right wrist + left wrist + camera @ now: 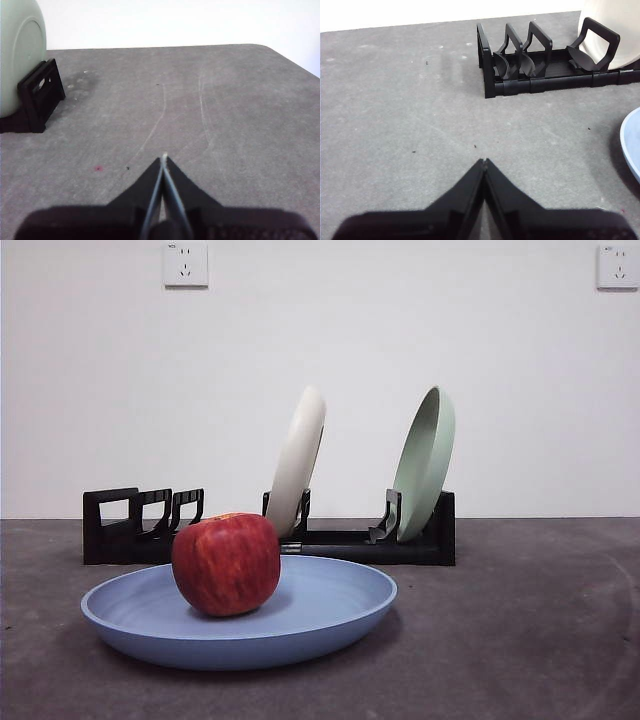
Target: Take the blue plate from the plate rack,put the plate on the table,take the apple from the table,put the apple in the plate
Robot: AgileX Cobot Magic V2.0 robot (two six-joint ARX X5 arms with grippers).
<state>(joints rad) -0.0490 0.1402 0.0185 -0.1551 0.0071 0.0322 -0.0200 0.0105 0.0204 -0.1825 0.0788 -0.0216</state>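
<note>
Looks basically done: the apple sits in the blue plate, which lies flat on the table in front of the plate rack (cream and green plates still slotted). Left gripper and right gripper hover low over bare tabletop, jaws pinched together, holding nothing.

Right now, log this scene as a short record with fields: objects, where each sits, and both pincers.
blue plate: flat on the table, in front of the plate rack
apple: resting in the blue plate, left of its centre in the front view
plate rack: holds a cream-white plate and a pale green plate, both on edge and leaning; slots at its left end hold no plate
left pincer: jaws shut, holding nothing, above bare table near the rack's unfilled end
right pincer: jaws shut, holding nothing, above bare table beside the green plate's end
</note>
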